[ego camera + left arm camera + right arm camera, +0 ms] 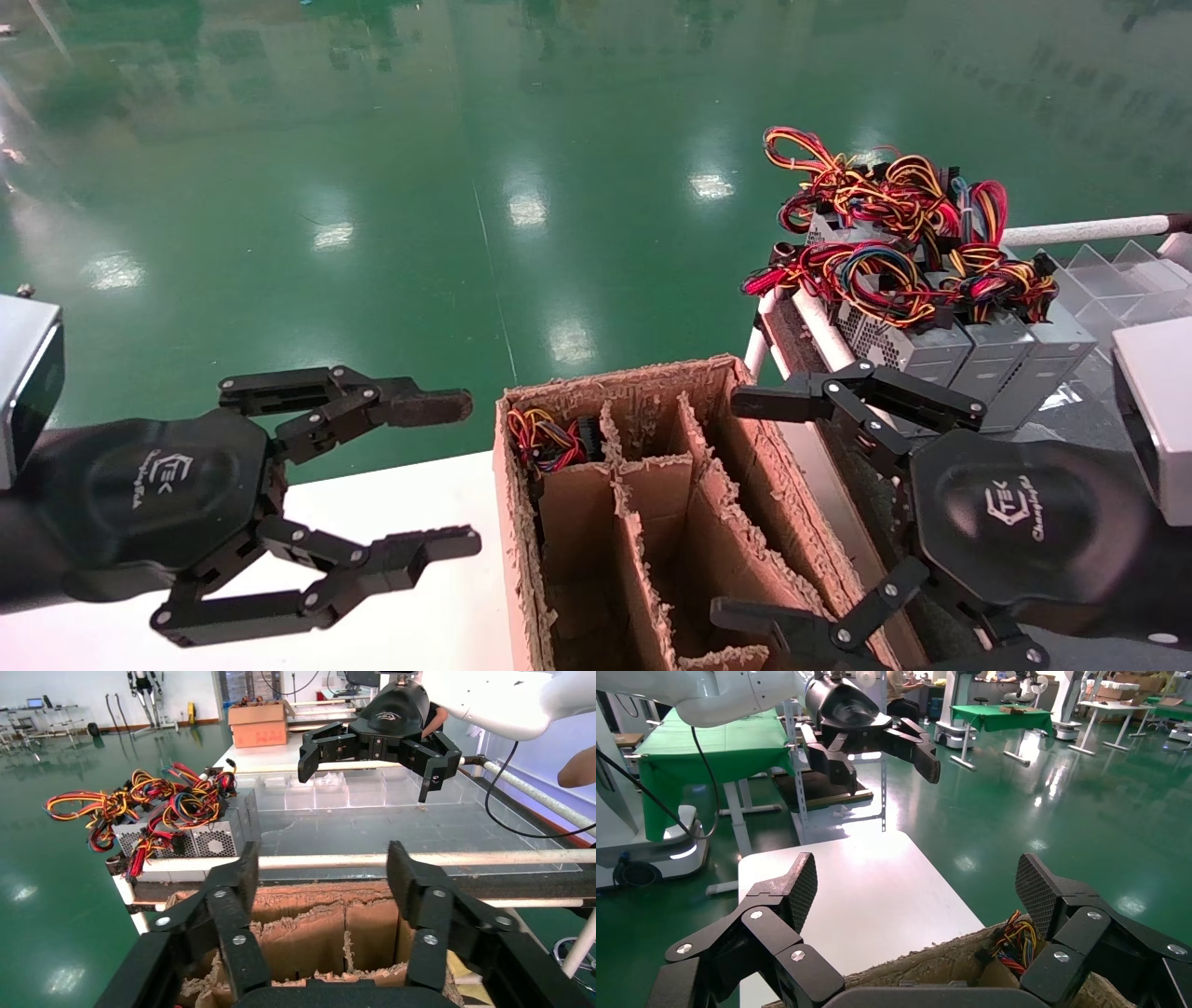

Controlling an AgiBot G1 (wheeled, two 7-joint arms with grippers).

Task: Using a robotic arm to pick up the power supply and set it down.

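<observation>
Both arms are up over the work, and neither has anything in hand. The right pincer [750, 508] hangs at about four o'clock in the head view, fingers spread wide, one fingertip above the far right corner of the cardboard box [792, 522] and the other over its near right edge. From the left wrist view the same right pincer [369, 759] shows on its white arm, jaws wide apart, black cable trailing off it.

The left pincer [456, 475] sits at eight o'clock, also spread wide, over the white surface [419, 596] just beside the box's left wall. One of its fingertips carries a rust-brown pad [430, 406]. The right wrist view catches that left pincer [877, 748] in the air above the white surface, empty.

The box is split by ragged cardboard dividers [652, 522]. In its far left compartment lies a bundle of red, yellow and black wires [549, 436]; whatever they hang from is hidden down in the cell.

The power supplies [968, 349] are at two o'clock, grey metal boxes packed side by side on the right-hand surface [1090, 410], just beyond the right pincer and untouched. A tangle of red, yellow, orange, black and blue leads [894, 233] is heaped on top of them. Which unit is the one to be picked cannot be told from here.
</observation>
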